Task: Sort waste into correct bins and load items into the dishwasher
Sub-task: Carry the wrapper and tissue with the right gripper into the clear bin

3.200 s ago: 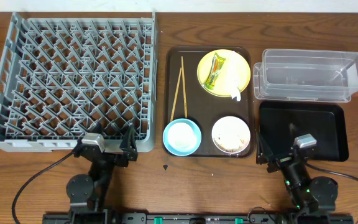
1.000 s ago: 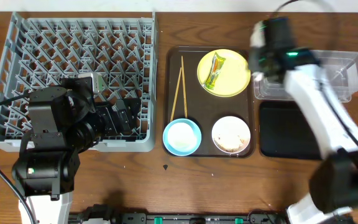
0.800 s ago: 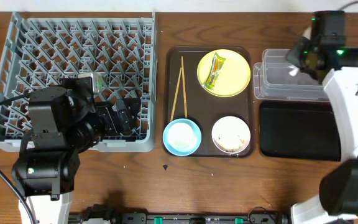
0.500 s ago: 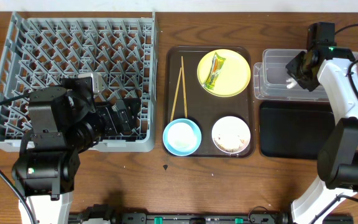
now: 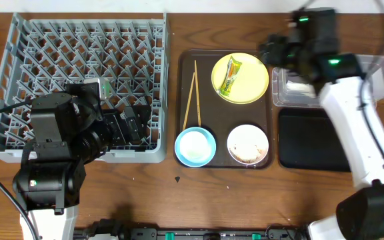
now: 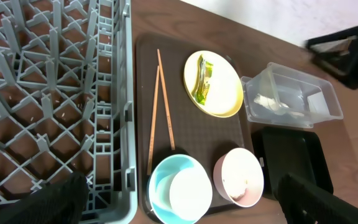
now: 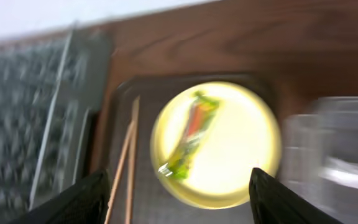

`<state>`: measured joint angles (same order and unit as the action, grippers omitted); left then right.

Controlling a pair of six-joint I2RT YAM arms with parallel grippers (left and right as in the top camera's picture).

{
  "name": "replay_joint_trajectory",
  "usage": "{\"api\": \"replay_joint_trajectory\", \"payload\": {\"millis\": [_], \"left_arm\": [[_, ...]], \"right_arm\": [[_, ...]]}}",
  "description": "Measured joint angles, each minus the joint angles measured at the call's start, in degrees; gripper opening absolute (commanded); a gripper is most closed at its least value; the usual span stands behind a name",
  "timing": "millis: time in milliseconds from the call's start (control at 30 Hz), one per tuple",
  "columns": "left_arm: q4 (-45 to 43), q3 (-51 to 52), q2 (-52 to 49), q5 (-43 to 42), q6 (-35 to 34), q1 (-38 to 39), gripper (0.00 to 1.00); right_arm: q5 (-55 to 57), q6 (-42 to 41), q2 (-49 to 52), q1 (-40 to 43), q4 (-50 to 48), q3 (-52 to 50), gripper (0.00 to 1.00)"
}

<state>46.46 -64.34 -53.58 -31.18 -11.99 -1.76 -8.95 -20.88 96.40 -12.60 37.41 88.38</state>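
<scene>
The yellow plate (image 5: 245,85) holds the green-and-yellow wrapper (image 5: 231,74) on the brown serving tray (image 5: 185,73). A white scrap (image 5: 297,87) lies in the clear tub (image 5: 352,80). The black tray (image 5: 312,140) lies in front of the tub. Chopsticks (image 5: 192,93), the light blue bowl (image 5: 195,147) and the white bowl (image 5: 248,143) with crumbs rest on the brown tray. My right gripper (image 5: 272,52) is open and empty, above the plate's right edge; its wrist view shows the plate (image 7: 229,155) and wrapper (image 7: 191,134), blurred. My left gripper (image 5: 132,123) is open and empty over the grey dish rack (image 5: 19,80).
The left wrist view shows the rack edge (image 6: 126,124), chopsticks (image 6: 160,106), both bowls, the plate (image 6: 222,93), the tub (image 6: 316,102) and the black tray (image 6: 291,155). Bare wooden table lies in front of the brown tray.
The white scrap has gone from the plate into the clear tub. My right gripper has swung left from over the tub back to the plate. The left arm has not moved.
</scene>
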Motion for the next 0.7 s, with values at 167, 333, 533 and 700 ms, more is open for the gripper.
{"api": "replay_joint_trajectory", "payload": {"millis": [167,333,533,700], "left_arm": [[0.0,0.0,0.0,0.0,0.0,0.0,0.98],[0.0,0.0,0.0,0.0,0.0,0.0,0.98],[0.02,0.0,0.0,0.0,0.0,0.0,0.98],[0.02,0.0,0.0,0.0,0.0,0.0,0.98]], "right_arm": [[7.65,3.3,7.54,-8.92,-5.68,0.0,0.79],[13.68,4.04,18.29,-10.29,-12.96,0.0,0.8],[16.04,4.46,27.21,-9.97,-18.47,-0.04,0.55],[16.85,4.98,30.8,-9.97,-17.99,-0.09,0.01]]}}
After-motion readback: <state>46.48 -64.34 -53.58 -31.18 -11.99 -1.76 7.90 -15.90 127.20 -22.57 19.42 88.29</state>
